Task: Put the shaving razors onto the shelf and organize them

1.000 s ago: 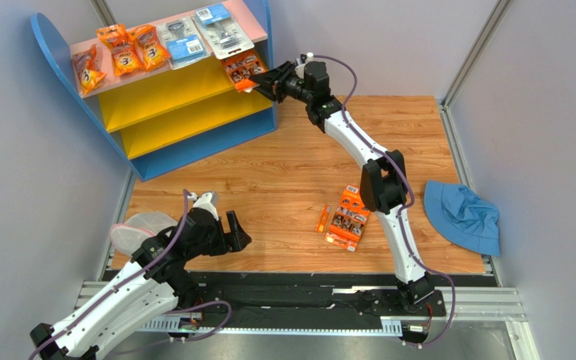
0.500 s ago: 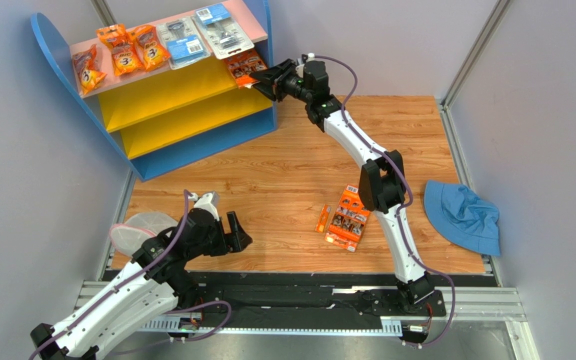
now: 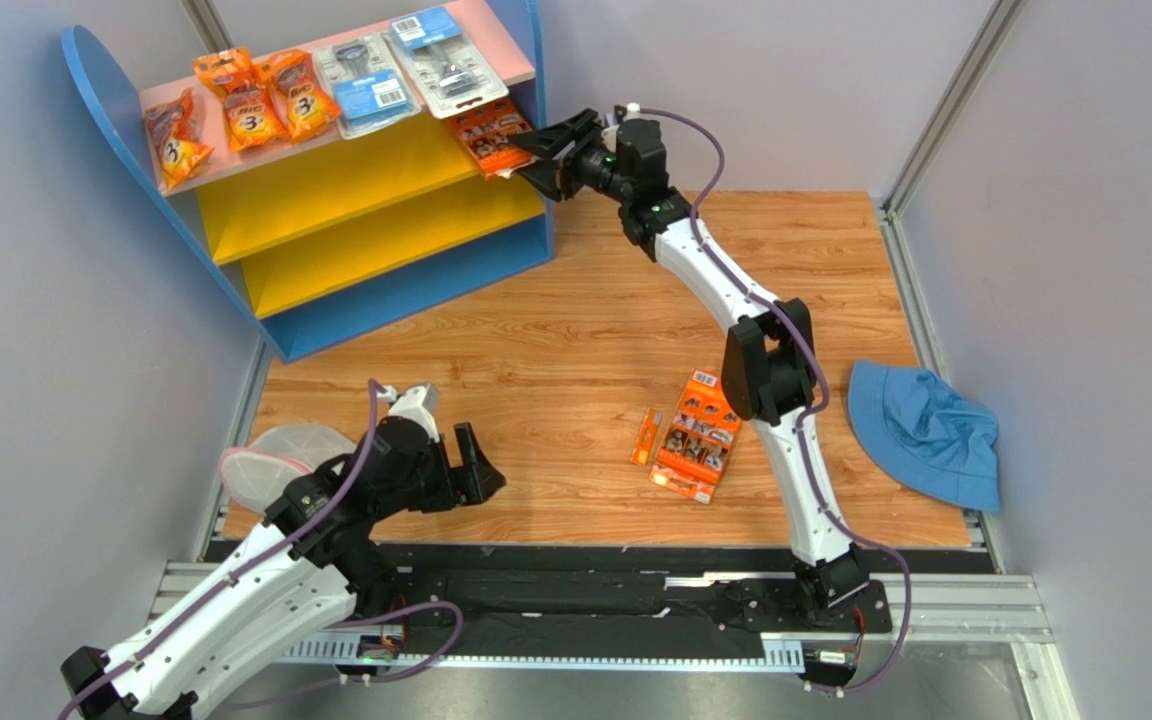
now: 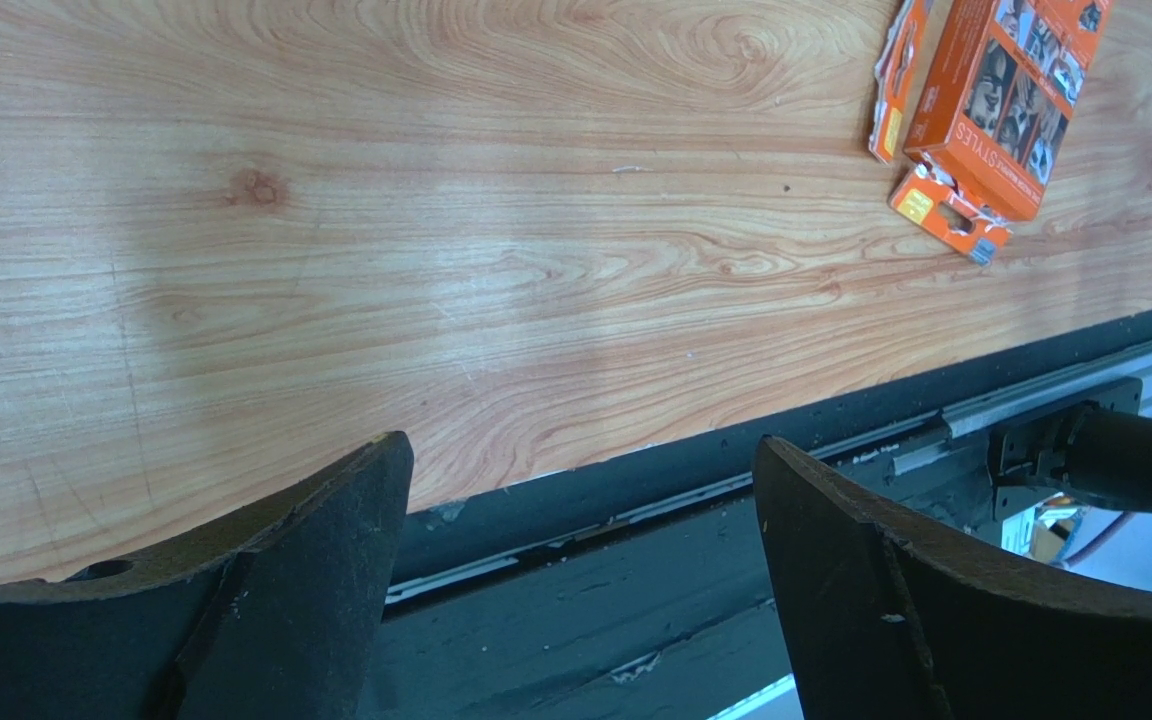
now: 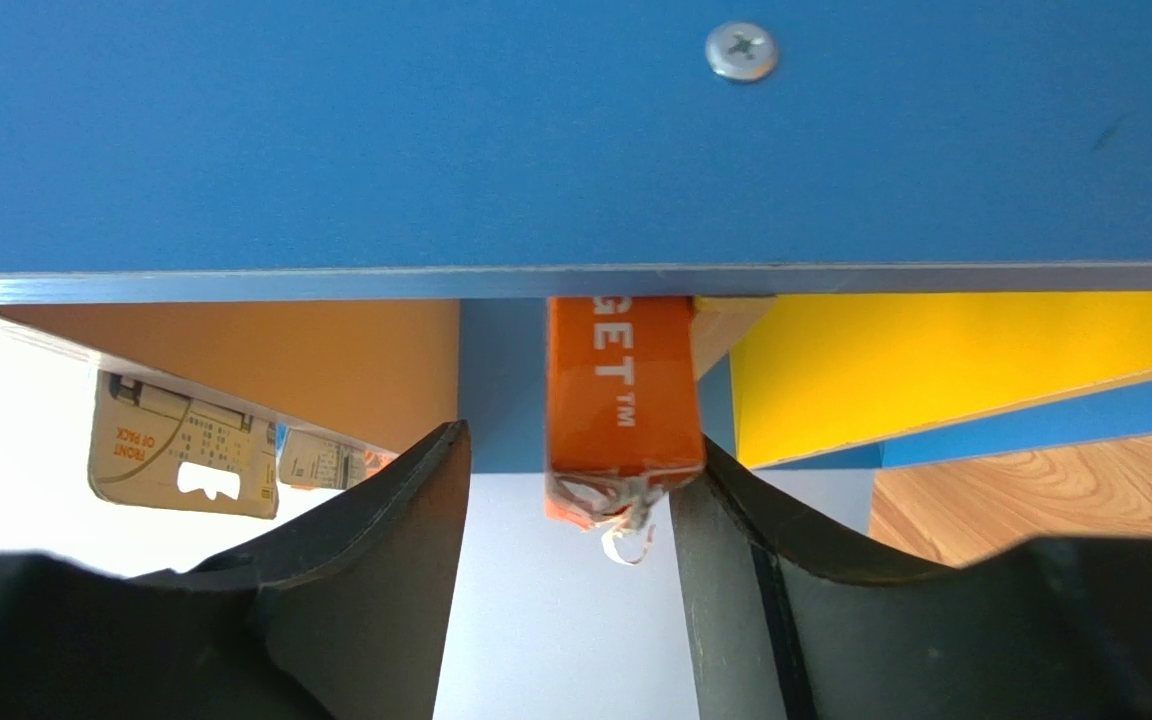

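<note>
The shelf (image 3: 372, 180) stands at the back left, with orange bags (image 3: 244, 98) and clear blister packs (image 3: 402, 68) on its pink top board. An orange razor card (image 3: 489, 135) lies at the right end of the upper yellow board. My right gripper (image 3: 537, 150) is right at that card, open. In the right wrist view the card's edge (image 5: 623, 405) sits between the fingers, against the right one, with a gap on the left. Another orange card (image 3: 695, 438) and a thin orange pack (image 3: 645, 437) lie on the table. My left gripper (image 3: 474, 465) hovers open and empty near the front edge.
A blue cloth hat (image 3: 928, 432) lies at the table's right edge. A pale mesh object (image 3: 274, 450) sits behind the left arm. The shelf's blue side panel (image 5: 387, 135) fills the top of the right wrist view. The black rail (image 4: 778, 600) runs along the near edge.
My right gripper's jaws have spread apart and let go of the orange card, which now rests on the upper yellow board. The left arm has not moved.
</note>
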`<move>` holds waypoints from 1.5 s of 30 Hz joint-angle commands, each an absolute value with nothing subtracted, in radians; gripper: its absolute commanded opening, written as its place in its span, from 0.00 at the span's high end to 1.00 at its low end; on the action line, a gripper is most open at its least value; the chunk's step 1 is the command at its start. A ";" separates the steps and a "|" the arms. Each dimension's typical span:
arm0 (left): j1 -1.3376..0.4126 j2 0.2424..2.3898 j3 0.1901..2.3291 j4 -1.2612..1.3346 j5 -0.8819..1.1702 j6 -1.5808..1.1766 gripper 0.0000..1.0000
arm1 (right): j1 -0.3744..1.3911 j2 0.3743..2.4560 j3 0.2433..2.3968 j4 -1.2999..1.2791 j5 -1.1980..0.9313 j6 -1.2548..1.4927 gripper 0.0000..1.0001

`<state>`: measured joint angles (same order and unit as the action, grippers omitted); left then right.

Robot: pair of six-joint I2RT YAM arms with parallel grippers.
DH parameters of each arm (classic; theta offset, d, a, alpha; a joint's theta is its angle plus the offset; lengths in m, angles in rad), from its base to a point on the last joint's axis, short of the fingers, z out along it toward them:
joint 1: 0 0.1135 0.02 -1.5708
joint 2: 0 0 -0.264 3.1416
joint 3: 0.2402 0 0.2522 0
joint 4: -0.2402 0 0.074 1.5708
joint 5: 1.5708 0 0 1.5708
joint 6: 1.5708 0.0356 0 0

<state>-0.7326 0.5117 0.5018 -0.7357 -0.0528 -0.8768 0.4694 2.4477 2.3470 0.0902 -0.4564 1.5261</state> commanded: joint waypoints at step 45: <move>-0.736 0.643 0.551 -0.488 0.095 -0.795 0.07 | 0.137 0.865 0.738 -0.575 -0.330 0.724 0.30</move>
<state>-0.7330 0.5976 0.4969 -0.6228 0.0345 -0.8272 0.1783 0.9249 0.7448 -0.3702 -0.4145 0.8864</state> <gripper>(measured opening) 0.924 0.690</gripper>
